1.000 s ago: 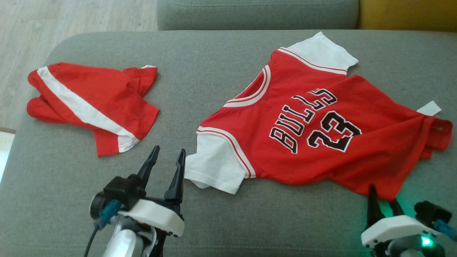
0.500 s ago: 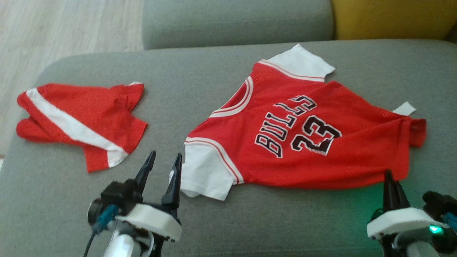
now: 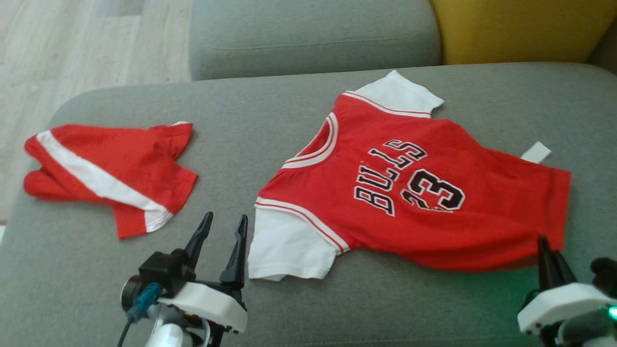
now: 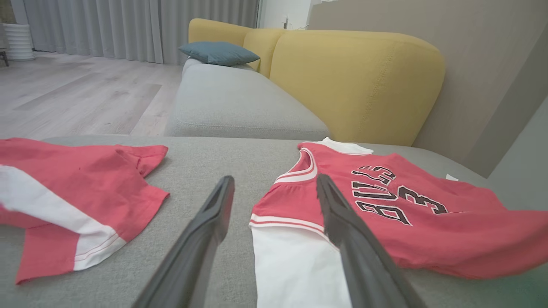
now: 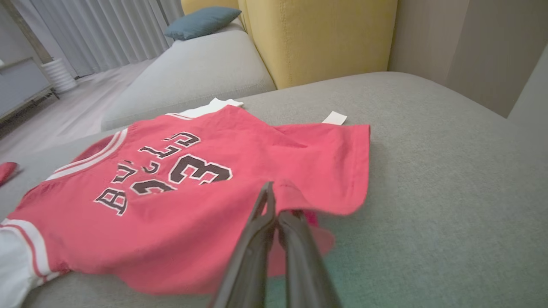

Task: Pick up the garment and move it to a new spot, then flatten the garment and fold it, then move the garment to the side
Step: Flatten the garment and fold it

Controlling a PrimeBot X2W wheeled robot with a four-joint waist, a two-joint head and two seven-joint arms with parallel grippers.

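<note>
The garment is a red jersey with white sleeves and "BULLS 23" in black, spread on the grey sofa seat. It also shows in the left wrist view and the right wrist view. My right gripper is shut on the near corner of its hem, and the cloth bunches up around the closed fingertips. My left gripper hovers open just left of the near white sleeve. Its right finger overlaps the sleeve's edge in its own view.
A second red piece with a white stripe lies crumpled at the seat's left end. A grey cushion and yellow backrest stand behind. A white tag sticks out by the hem. Wooden floor lies past the left edge.
My right gripper has shut on the hem corner and lifted it up, wrinkling the number. The head camera has shifted. The left gripper has kept still and open.
</note>
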